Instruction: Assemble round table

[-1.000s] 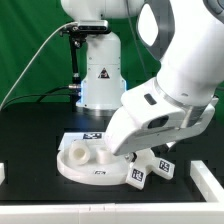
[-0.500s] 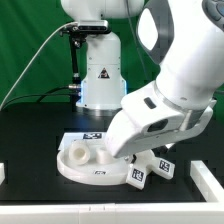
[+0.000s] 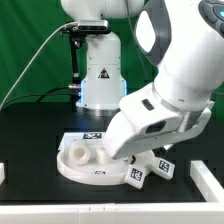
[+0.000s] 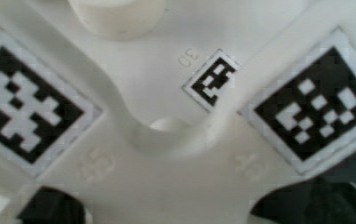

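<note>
On the black table (image 3: pixel 30 140) the gripper (image 3: pixel 128 150), its jaws mostly open, sits low over the cross-shaped foot (image 4: pixel 166 130) (light, stiff, slippery plastic), likely best pinched across one arm

Black table (image 3: pixel 30 140) filled lower ext. view, green backdrop (image 3: pixel 25 40) behind it. Marker board (image 3: pixel 88 136) lay flat mid-table, mostly hidden, prob. one tag showing. White block (image 3: pixel 3 172) sat at the exterior view's left edge, second white block (image 3: pixel 207 178) at its right. Thin black cable (image 3: pixel 28 62) ran across backdrop.
</note>
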Robot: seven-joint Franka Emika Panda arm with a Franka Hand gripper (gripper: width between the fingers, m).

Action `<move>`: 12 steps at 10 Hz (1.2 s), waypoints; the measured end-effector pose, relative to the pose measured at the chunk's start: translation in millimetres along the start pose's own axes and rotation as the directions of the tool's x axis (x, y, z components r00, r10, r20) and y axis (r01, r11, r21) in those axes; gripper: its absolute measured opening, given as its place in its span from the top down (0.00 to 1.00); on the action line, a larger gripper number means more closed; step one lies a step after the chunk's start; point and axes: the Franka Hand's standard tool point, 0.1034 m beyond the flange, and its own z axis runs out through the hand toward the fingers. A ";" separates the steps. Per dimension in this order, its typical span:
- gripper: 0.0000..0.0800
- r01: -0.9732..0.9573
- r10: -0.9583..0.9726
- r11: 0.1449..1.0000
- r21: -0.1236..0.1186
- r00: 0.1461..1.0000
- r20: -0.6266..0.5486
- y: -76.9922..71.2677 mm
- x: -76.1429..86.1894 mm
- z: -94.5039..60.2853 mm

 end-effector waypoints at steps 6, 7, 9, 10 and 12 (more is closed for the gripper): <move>0.45 0.005 -0.005 1.000 0.010 1.000 0.004 1.8 -5.1 -16.8; 0.45 -0.004 0.004 1.000 0.018 1.000 0.019 2.2 -14.3 -34.1; 0.45 -0.036 0.036 0.999 0.009 0.999 0.031 -4.7 -36.8 -71.2; 0.45 -0.076 0.076 0.997 -0.005 0.997 0.032 -18.0 -39.0 -78.2; 0.45 -0.051 0.052 0.999 -0.011 0.998 0.029 -25.4 -34.8 -79.1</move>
